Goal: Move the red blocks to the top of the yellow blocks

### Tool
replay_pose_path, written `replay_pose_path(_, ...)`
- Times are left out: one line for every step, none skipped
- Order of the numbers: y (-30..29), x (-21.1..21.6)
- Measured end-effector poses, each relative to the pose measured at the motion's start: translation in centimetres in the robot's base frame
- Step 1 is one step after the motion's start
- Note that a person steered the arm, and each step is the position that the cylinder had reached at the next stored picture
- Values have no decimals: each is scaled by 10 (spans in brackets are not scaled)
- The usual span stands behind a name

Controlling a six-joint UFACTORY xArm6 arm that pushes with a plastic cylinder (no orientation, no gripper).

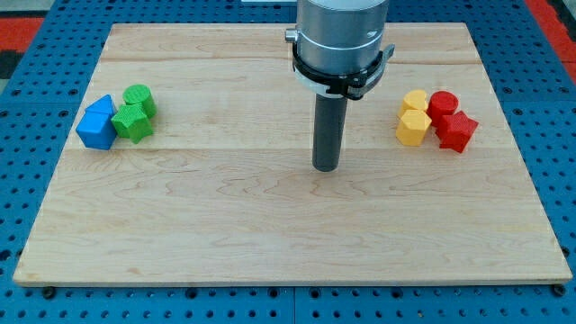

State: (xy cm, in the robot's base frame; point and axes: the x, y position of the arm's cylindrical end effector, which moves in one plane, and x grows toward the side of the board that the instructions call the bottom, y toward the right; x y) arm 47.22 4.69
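Two yellow blocks stand at the view's right: a rounded one (pixel 415 100) and a hexagonal one (pixel 412 128) just below it. Touching them on their right are two red blocks: a round one (pixel 443 103) above and a star-like one (pixel 455 131) below. My tip (pixel 326 167) rests on the wooden board (pixel 270 234) near its middle, well to the left of the yellow and red cluster and touching no block.
At the view's left sit two blue blocks (pixel 97 124), a round green block (pixel 139 98) and a star-like green block (pixel 132 123), packed together. Blue pegboard surrounds the board.
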Motion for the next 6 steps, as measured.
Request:
replay_pose_path(35,-2)
replay_pose_path(53,-11)
replay_pose_path(86,-13)
replay_pose_path(103,-11)
replay_pose_path(166,-10)
replay_pose_path(186,-17)
